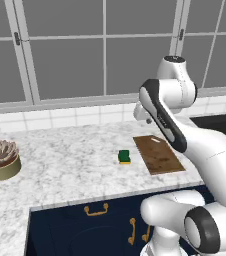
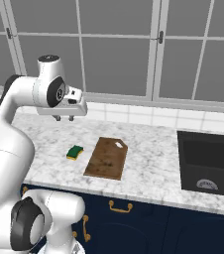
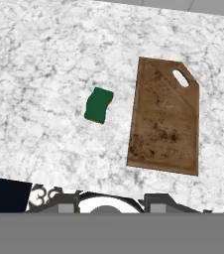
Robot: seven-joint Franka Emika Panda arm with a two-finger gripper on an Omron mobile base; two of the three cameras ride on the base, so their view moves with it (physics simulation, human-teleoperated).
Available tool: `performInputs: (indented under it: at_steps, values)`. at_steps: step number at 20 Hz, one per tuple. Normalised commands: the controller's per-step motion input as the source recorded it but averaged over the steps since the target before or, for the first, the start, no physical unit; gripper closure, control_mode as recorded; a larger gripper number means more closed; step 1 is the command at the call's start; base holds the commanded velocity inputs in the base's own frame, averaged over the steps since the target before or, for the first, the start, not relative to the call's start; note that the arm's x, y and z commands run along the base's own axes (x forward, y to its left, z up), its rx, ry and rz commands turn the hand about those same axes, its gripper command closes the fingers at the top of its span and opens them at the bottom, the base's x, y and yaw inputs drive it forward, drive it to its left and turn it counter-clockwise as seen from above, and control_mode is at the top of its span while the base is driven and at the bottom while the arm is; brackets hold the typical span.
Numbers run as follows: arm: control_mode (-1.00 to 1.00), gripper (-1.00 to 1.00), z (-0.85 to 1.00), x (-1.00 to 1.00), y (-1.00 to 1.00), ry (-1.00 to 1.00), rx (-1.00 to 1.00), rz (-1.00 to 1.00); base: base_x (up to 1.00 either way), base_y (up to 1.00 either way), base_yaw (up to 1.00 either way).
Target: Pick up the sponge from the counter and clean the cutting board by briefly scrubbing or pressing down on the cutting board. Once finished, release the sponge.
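Observation:
The sponge (image 1: pixel 124 156) (image 2: pixel 75 152) (image 3: pixel 99 104), dark green on top with a yellow edge, lies flat on the marbled counter (image 1: pixel 65 160) (image 2: pixel 153 149) (image 3: pixel 39 69). Just to its right lies the brown cutting board (image 1: pixel 159 154) (image 2: pixel 106 158) (image 3: pixel 166 119), its handle hole at the far end; a small gap separates the two. My gripper (image 2: pixel 64 118) hangs high above the counter, on the near side of the sponge, pointing down. Its two fingers stand apart with nothing between them. The hand view looks straight down on both sponge and board.
A succulent in a tan pot (image 1: pixel 1 159) stands at the counter's left end. A black sink (image 2: pixel 210 161) is sunk into the counter to the right of the board. Navy cabinets with gold handles (image 2: pixel 119 207) run below; a tiled wall and windows stand behind.

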Motion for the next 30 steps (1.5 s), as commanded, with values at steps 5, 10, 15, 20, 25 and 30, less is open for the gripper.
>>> performInputs:
  at_steps: [5, 10, 15, 20, 25, 30]
  values:
    - [-1.00, -1.00, -0.02, -0.57, 0.00, -0.13, 0.02, 0.01, 0.00, 0.00, 0.00]
    - [-1.00, -1.00, -0.34, -0.32, 0.18, -0.02, 0.00, -0.19, 0.00, 0.00, 0.00]
    - [-1.00, -1.00, -0.50, 0.05, 0.31, 0.05, 0.00, -0.26, 0.00, 0.00, 0.00]
    - [-1.00, -1.00, -0.44, 0.42, 0.25, 0.23, 0.00, -0.13, 0.00, 0.00, 0.00]
    - [-1.00, -1.00, -0.37, 0.62, 0.22, 0.20, -0.02, -0.06, 0.00, 0.00, 0.00]
    - [-1.00, -1.00, -0.43, 0.62, 0.04, 0.09, 0.00, 0.00, 0.00, 0.00, 0.00]
